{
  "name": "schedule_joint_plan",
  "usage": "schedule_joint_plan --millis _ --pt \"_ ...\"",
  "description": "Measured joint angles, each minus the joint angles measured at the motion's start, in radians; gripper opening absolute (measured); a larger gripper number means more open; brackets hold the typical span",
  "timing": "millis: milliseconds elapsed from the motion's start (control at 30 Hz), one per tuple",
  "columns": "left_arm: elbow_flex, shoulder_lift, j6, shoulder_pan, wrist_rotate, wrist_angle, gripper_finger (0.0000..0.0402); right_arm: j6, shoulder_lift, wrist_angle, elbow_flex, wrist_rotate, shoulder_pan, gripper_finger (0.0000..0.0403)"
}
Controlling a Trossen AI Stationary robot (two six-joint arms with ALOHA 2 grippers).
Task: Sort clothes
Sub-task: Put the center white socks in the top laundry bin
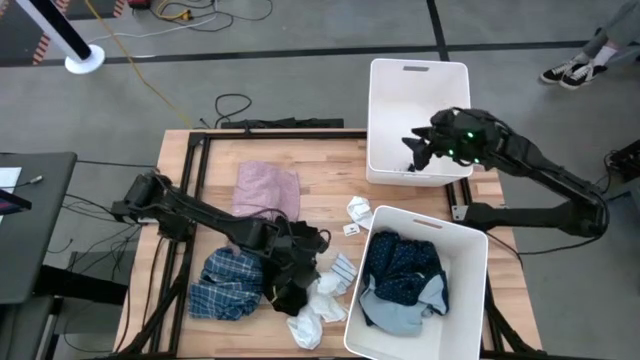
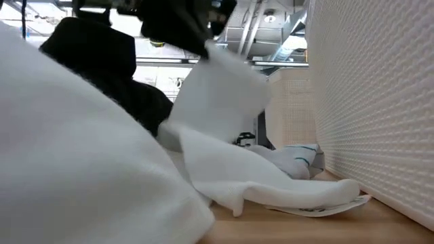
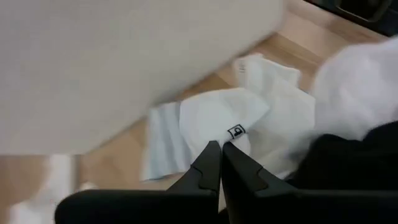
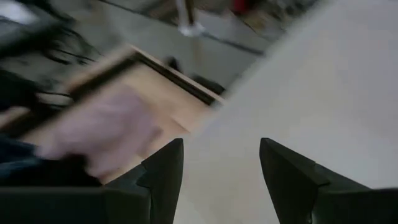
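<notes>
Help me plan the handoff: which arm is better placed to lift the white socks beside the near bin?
Left. The left gripper is raised over the white socks, fingers closed on white fabric. The right gripper hangs open over the far bin, well away.

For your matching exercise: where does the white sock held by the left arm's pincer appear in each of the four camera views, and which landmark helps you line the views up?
High view: white sock beside the near bin, under the left pincer.
Low view: hanging top centre.
Left wrist view: centre, pinched by shut fingers.
Right wrist view: not in it.
Shared landmark: the near white bin, the wall at right in the low view.
</notes>
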Motion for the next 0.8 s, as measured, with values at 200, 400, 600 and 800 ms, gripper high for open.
schedule_joint_plan --millis 200,400,600,800 --pt "0.000 -0.111 0.006 0.026 -0.140 -0.024 0.0001 -0.057 -0.025 0.166 0.000 0.000 0.202 0.0227" --pt "0.000 -0.252 0.028 0.053 -0.236 -0.023 0.0001 -0.125 0.016 0.274 0.001 0.000 0.405 0.0227" --pt "0.000 -0.390 0.042 0.086 -0.260 0.008 0.0001 -0.134 0.112 0.299 0.000 0.001 0.513 0.0227" --pt "0.000 -0.489 0.058 0.096 -0.259 0.055 0.0001 -0.150 0.250 0.350 0.000 0.003 0.557 0.0227"
